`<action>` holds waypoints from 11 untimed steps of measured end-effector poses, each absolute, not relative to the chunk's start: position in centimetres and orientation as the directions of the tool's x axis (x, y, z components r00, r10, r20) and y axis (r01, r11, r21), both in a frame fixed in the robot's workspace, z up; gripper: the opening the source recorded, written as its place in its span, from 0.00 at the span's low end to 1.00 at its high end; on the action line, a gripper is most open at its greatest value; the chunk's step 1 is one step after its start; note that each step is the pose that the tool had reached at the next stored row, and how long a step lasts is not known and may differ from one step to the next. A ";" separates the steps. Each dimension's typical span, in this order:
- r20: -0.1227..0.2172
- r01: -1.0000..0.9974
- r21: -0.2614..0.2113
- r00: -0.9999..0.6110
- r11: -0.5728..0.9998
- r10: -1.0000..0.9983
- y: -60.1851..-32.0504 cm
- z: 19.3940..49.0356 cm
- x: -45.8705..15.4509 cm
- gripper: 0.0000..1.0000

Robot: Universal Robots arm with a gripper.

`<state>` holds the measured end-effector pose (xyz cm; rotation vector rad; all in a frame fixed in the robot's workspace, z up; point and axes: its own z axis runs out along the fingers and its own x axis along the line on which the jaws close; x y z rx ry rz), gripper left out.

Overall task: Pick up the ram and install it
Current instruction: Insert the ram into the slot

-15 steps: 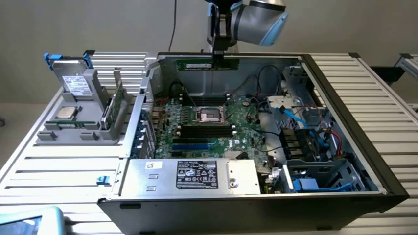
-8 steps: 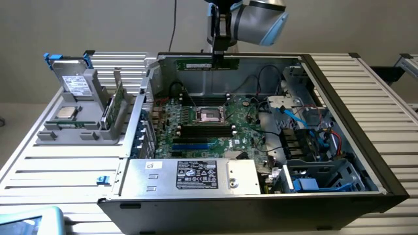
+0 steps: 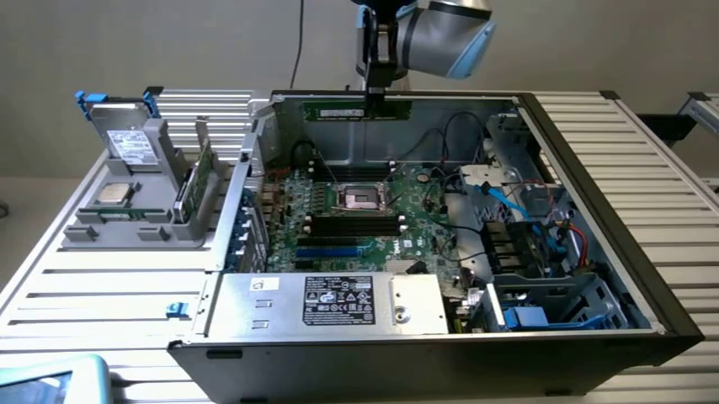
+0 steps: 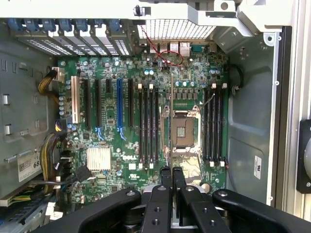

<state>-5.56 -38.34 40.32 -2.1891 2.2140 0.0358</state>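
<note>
The ram, a slim green strip, hangs level above the open computer case. My gripper is shut on its upper edge, near the strip's middle. In the wrist view the ram shows edge-on as a thin line running out from between the black fingertips. Below it lies the green motherboard, with black memory slots on the near side of the processor socket. In the wrist view the ram's edge lies between one bank of slots and the socket, with another bank beyond.
A grey stand at the exterior view's left carries a drive, a silver chip and another green strip. The power supply box closes the case's near side. Cables and drive bays crowd the exterior view's right.
</note>
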 end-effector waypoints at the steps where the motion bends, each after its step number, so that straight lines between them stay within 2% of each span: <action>1: -0.035 -1.000 -0.003 -0.011 0.011 -0.999 -38.3 40.3 -5.6 0.13; 6: 0.003 -1.000 -0.003 -0.011 0.011 -1.000 -38.2 40.1 -5.6 0.13; 11: 0.005 -1.000 -0.003 -0.011 0.011 -1.000 -38.2 39.5 -5.5 0.13</action>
